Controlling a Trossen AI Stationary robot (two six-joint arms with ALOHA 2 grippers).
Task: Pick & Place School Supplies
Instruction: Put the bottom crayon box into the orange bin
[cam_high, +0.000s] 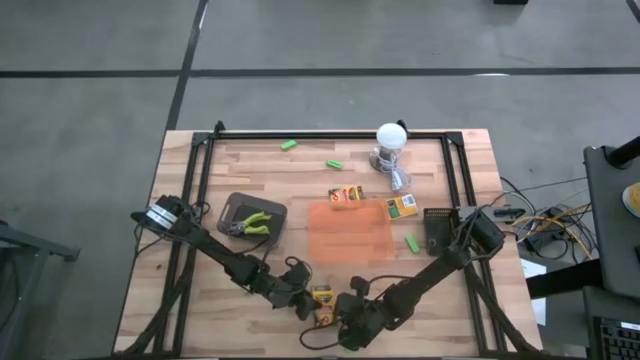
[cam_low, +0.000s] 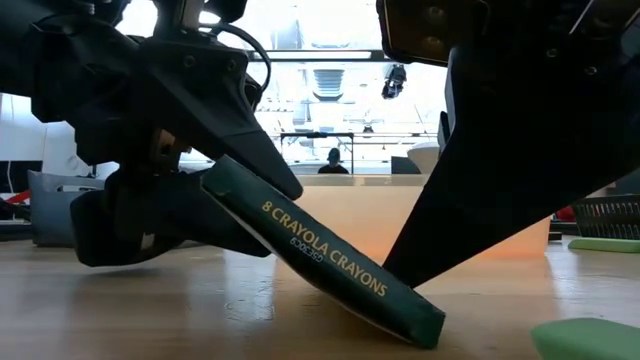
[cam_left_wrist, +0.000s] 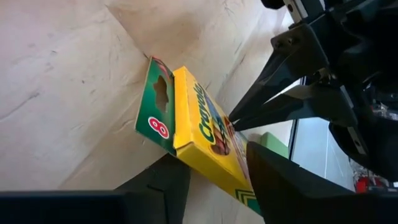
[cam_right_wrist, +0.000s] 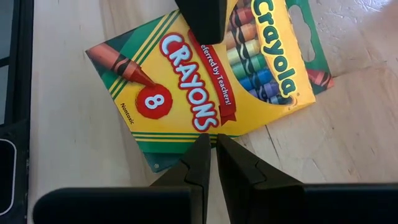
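Wooden slatted tabletop, near edge: yellow-and-green cardboard crayon box was gripped, tilted, one corner down, by left gripper. Right gripper, nearly closed, had its fingertips on the box's lower edge. Pick step judged underway; lift needed next.

- Wooden table: pale planked top edged by a black frame.
- Orange translucent tray: lies flat near the middle of the table.
- White round-headed lamp: stands near the far edge, its cable trailing toward the tray.
- Grey shallow dish: rests left of the tray.
- Cables: bundled beyond the table's right edge.
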